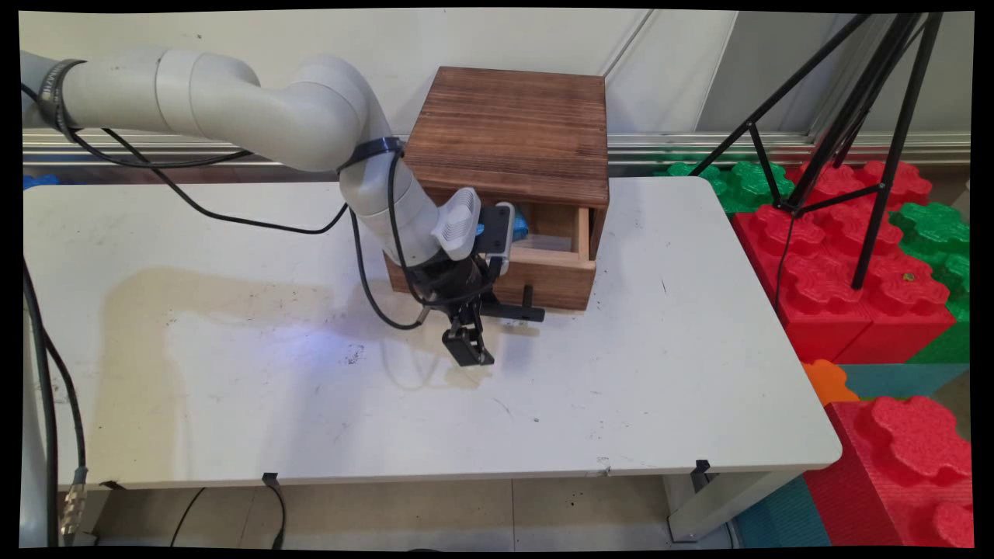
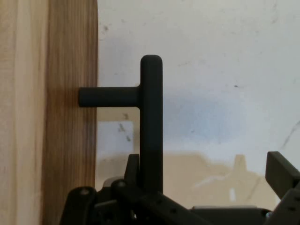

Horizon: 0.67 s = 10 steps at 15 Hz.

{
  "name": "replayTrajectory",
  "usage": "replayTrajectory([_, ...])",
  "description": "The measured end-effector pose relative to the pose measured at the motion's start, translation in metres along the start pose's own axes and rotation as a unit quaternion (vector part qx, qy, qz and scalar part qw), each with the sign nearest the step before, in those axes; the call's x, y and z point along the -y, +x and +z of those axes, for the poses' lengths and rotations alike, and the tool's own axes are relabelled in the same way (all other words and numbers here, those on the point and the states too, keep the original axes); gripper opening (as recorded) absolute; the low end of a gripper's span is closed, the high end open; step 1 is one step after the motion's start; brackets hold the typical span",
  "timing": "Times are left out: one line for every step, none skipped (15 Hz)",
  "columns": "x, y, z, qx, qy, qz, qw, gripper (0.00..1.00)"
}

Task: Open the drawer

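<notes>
The end effector (image 1: 497, 330) hangs released over the tabletop (image 1: 233, 388), one finger beside the handle (image 2: 151, 122) of the box's (image 1: 512, 132) part-open drawer (image 1: 551, 272).

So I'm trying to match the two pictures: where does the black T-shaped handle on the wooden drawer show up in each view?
Main view: the black T-shaped drawer handle sticks out from the front of the partly open drawer of the brown wooden box, just right of the black gripper.
Hand view: the handle stands at centre, its stem meeting the wood at left.
Shared landmark: the brown wooden drawer front.
</notes>
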Motion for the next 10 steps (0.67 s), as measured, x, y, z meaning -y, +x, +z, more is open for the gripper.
replayTrajectory([-0.003, 0.000, 0.000, 0.000, -0.001, -0.001, 1.0000, 1.00])
replayTrajectory([-0.005, 0.000, 0.000, 0.000, -0.002, -0.001, 1.0000, 1.00])
replayTrajectory([-0.009, 0.000, 0.000, -0.001, -0.004, -0.002, 1.0000, 1.00])
replayTrajectory([-0.011, 0.000, 0.000, -0.001, -0.004, -0.002, 1.0000, 1.00])
replayTrajectory([-0.014, 0.000, -0.001, -0.001, -0.005, -0.003, 1.0000, 1.00])
replayTrajectory([-0.016, 0.000, -0.001, -0.001, -0.006, -0.003, 1.0000, 1.00])
replayTrajectory([-0.018, 0.001, -0.001, -0.002, -0.007, -0.004, 1.0000, 1.00])
replayTrajectory([-0.020, 0.001, -0.001, -0.002, -0.007, -0.005, 1.0000, 1.00])
replayTrajectory([-0.023, 0.001, -0.001, -0.003, -0.008, -0.006, 0.9999, 1.00])
replayTrajectory([-0.024, 0.001, -0.001, -0.003, -0.009, -0.006, 0.9999, 1.00])
